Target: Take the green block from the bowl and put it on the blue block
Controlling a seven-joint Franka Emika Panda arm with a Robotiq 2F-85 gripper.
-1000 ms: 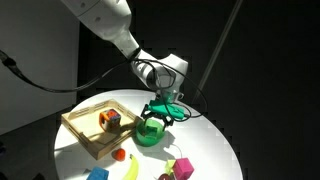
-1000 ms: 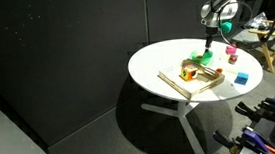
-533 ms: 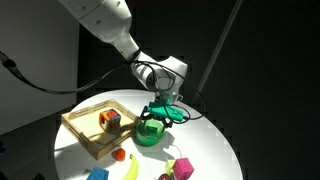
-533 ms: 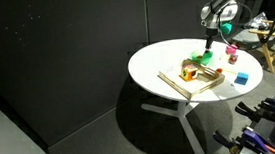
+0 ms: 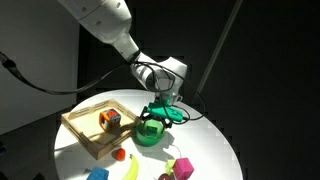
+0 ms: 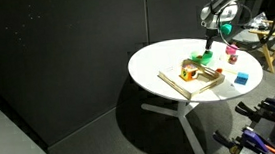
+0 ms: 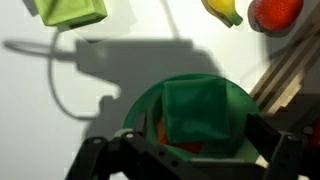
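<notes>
Presently the gripper (image 7: 190, 152) hangs at the bowl (image 7: 145, 100) with jaws spread, the green block (image 7: 203, 112) sitting inside it in line between them; an off-centre closure would likely clip the rim or squeeze the cube out askew.

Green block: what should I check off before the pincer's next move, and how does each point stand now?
1. The green block lies in the bowl: ok.
2. The pincer is open, jaws either side of the block: ok.
3. It is low enough to grip: cannot tell.
4. Its fingers clear the bowl's rim: cannot tell.
5. The blue block is bare on top: ok.
</notes>
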